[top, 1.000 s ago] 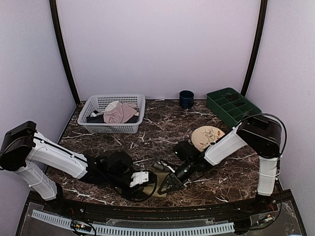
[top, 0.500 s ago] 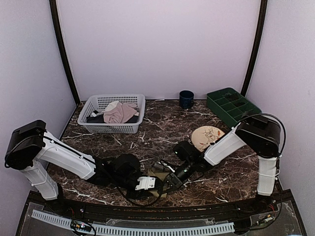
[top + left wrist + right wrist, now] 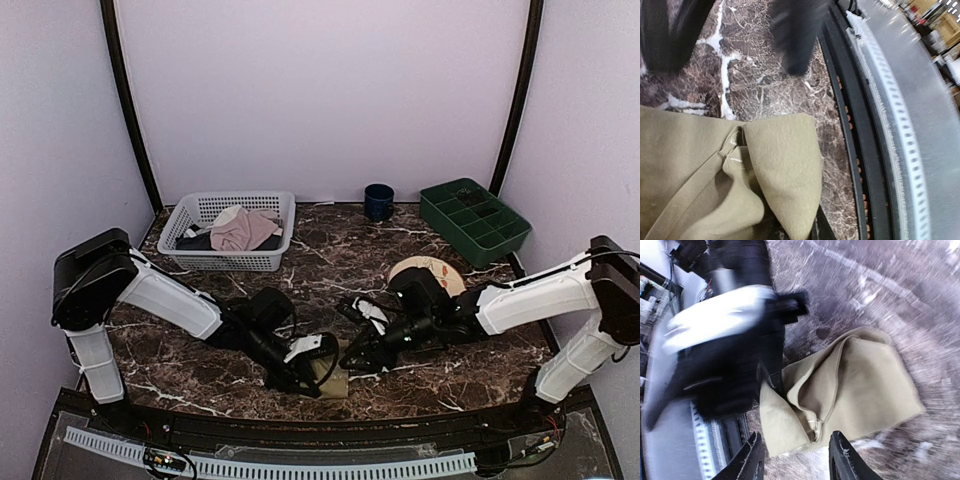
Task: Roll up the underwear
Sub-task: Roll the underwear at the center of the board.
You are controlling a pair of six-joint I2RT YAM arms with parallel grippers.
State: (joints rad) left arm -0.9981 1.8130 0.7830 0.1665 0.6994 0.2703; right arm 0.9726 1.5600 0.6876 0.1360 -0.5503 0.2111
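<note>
Olive underwear (image 3: 334,379) sits at table's (image 3: 330,250) 6 o'clock. Our R gripper (image 3: 357,356) hovers at its 1 o'clock w/ fingers (image 3: 841,456) spread. L gripper (image 3: 311,361) is at 9, gripping it.

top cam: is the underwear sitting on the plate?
No, the underwear lies on the marble table near its front edge, clearly apart from the plate, which sits farther back to the right.

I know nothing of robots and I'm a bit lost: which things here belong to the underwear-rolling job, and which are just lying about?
In the job: underwear, left gripper, right gripper.

Lying about: basket, pink garment, mug, green tray, plate.
</note>
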